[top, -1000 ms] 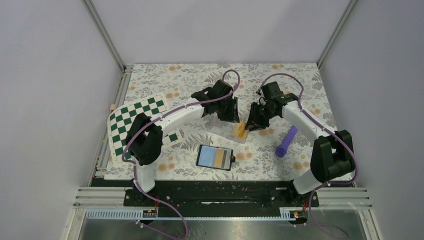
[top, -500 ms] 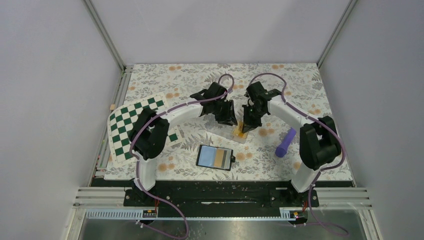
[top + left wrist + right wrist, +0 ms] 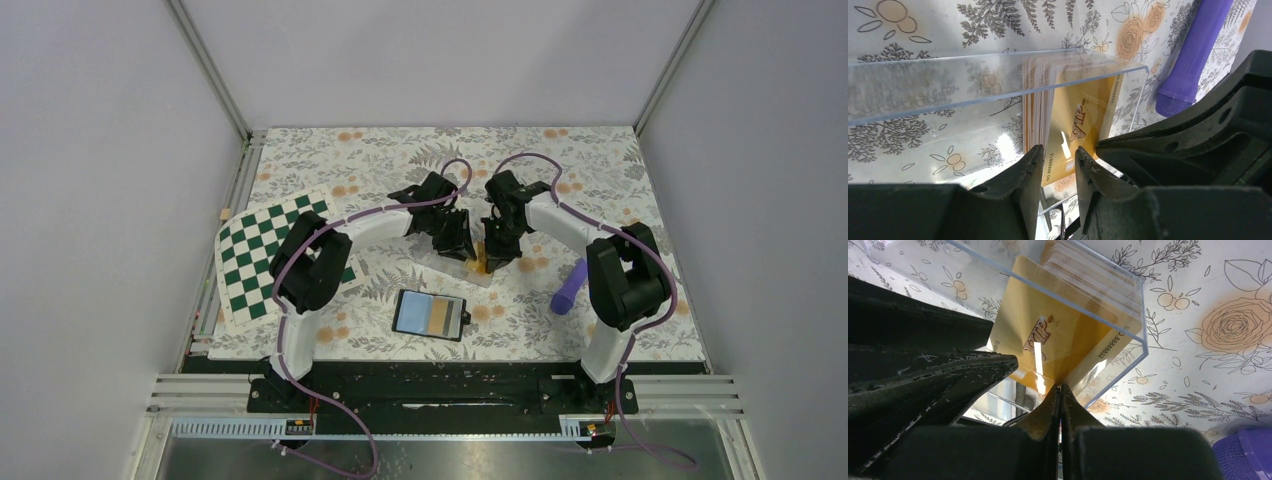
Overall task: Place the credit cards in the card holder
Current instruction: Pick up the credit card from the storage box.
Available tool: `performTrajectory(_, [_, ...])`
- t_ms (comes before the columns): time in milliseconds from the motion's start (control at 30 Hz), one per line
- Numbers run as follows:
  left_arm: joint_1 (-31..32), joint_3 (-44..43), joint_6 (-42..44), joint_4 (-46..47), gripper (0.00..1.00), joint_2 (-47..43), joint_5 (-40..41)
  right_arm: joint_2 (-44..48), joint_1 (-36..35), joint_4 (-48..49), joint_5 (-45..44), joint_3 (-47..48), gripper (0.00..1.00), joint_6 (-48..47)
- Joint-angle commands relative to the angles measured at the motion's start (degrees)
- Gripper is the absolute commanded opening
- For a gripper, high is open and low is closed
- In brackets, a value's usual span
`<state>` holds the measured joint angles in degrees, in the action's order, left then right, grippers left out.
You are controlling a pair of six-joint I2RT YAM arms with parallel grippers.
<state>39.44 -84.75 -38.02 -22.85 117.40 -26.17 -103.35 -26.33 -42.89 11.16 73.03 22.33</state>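
Credit cards [image 3: 1093, 290]: packed on edge in a stack at the 3 o'clock end of the clear box [image 3: 948, 82], just past table centre in the top view, none in the card holder.

Floral table [image 3: 600, 160], with a green-and-white checkerboard mat [image 3: 250, 255] at 9 o'clock, its inner edge covered by the left arm's elbow. Both arms bent inward from 9 and 3 o'clock, meeting over the box and hiding most of it from above; only a sliver of orange visible between the wrists there.

Card holder [image 3: 431, 313] lying open and flat at 7 o'clock of the box, pale pockets up, near but apart. Purple cylinder [image 3: 570, 287] at 3 o'clock of the box, beside the right arm; cut off by the frame edge in both wrist views.

Left gripper [image 3: 1058, 162]: jaws partly closed with a narrow gap, astride the gold card's edge. Merely straddling it, not pinching, since a gap shows between the fingers.

Right gripper [image 3: 1060, 400]: clenched tight, tips pressed together on the lower corner of the front card [image 3: 1048, 335], gold, printed "VIP", tilted away from the stack. Number along its edge shows a run of eights, the rest too small to read. Count of cards in the stack impossible to make out.
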Motion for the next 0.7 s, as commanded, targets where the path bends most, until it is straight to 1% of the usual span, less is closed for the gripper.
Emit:
performTrajectory(0, [0.6, -0.6, -0.6, 2.9, 0.28, 0.6, -4.0, -0.6, -0.6, -1.0, -1.5, -1.1, 0.00, -0.7])
performTrajectory(200, [0.9, 0.6, -1.2, 4.7, 0.17, -1.9, -4.6, -0.8, -0.5, -0.7, -1.4, -1.8, 0.00, -0.7])
performTrajectory(300, [1.2, 0.7, -1.4, 5.4, 0.13, -3.3, -5.1, -1.0, -0.6, -0.6, -1.4, -2.0, 0.00, -0.7])
performTrajectory(500, [2.4, 0.3, -1.7, 6.2, 0.12, -4.4, -5.8, -0.8, -0.6, -0.7, -1.0, -1.9, 0.00, -0.6])
performTrajectory(667, [3.8, 1.3, -1.2, 6.2, 0.14, -5.9, -3.7, -0.3, -0.6, -0.7, -0.6, -1.8, 0.00, -0.6])
